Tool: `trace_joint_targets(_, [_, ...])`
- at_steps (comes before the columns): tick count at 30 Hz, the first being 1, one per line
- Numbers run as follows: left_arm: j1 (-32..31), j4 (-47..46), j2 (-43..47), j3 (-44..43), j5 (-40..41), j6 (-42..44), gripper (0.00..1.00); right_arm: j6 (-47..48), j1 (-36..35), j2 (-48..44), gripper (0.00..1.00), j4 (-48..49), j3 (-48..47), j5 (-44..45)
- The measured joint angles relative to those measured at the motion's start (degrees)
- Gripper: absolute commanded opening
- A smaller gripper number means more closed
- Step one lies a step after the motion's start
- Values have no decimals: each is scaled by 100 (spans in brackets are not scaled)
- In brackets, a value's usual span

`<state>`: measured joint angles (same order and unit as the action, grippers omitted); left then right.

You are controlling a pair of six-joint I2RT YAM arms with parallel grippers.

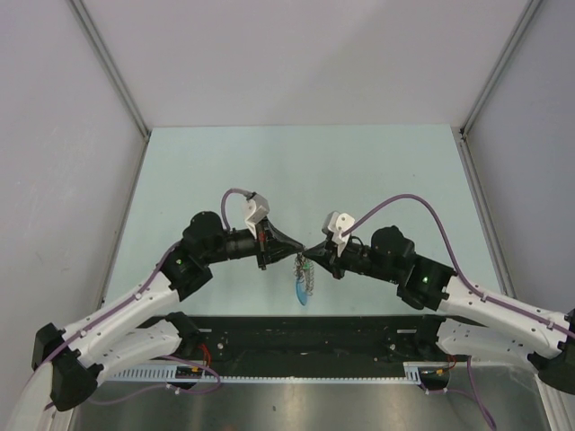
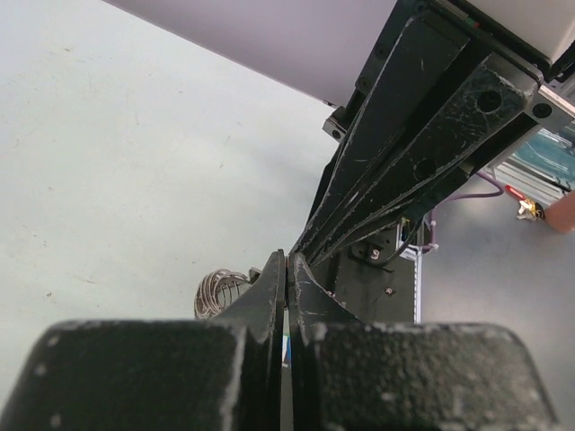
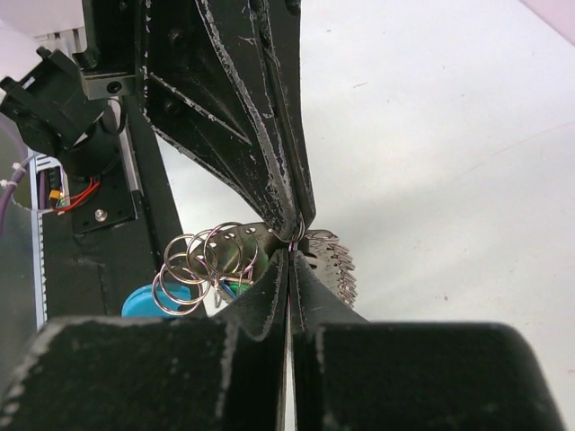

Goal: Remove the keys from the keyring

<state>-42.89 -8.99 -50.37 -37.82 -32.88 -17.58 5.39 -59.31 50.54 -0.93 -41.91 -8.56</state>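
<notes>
My two grippers meet tip to tip above the table's near middle. The left gripper (image 1: 296,249) (image 2: 287,262) and the right gripper (image 1: 314,253) (image 3: 292,254) are both shut, each pinching the thin keyring (image 3: 299,235) where their tips touch. Below them hangs the bunch: silvery toothed keys (image 1: 309,277) (image 3: 338,266), several small linked rings (image 3: 201,261) (image 2: 219,292) and a blue plastic piece (image 1: 300,293) (image 3: 141,303). In the left wrist view the right gripper's black fingers (image 2: 422,135) fill the upper right and the left gripper's own fingers hide most of the keys.
The pale green table (image 1: 359,171) is enclosed by grey walls at the back and on both sides. A black base rail (image 1: 305,332) with cable ducts runs along the near edge under the arms.
</notes>
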Motion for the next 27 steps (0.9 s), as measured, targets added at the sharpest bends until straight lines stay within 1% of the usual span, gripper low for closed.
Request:
trace_joint_targets(1, [-4,-13,11,0,-2,0,0,-4,-9,-22,3,22,15,7])
trace_joint_targets(3, [-7,-74,33,0,-35,-7,0,-26,-15,-66,13,83,37,-46])
trace_joint_targets(4, [-7,-116,50,2,-48,-24,0,-46,-13,-74,21,125,42,-92])
trace_joint_targets(8, [-4,-516,201,177,-216,-66,0,-188,-7,-101,33,291,85,-345])
trace_joint_targets(11, [-4,-765,372,358,-402,-87,0,-267,184,-195,40,474,238,-776])
trace_joint_targets(12, [-4,-822,404,378,-487,-85,0,-317,317,-243,42,553,317,-1047])
trace_joint_targets(14, [-4,-949,437,387,-647,-76,0,-483,603,-269,42,704,407,-1519])
trace_joint_targets(17, [-4,-1025,452,387,-787,-37,1,-656,837,-267,36,914,444,-1943])
trace_joint_targets(18, [-4,-1025,455,387,-833,-33,0,-699,866,-267,33,990,444,-2063])
trace_joint_targets(25, [-4,-1025,452,387,-997,72,0,-1003,968,-267,33,1491,446,-2717])
trace_joint_targets(27, [-4,-1025,450,387,-1005,114,0,-1047,994,-267,29,1578,446,-2813])
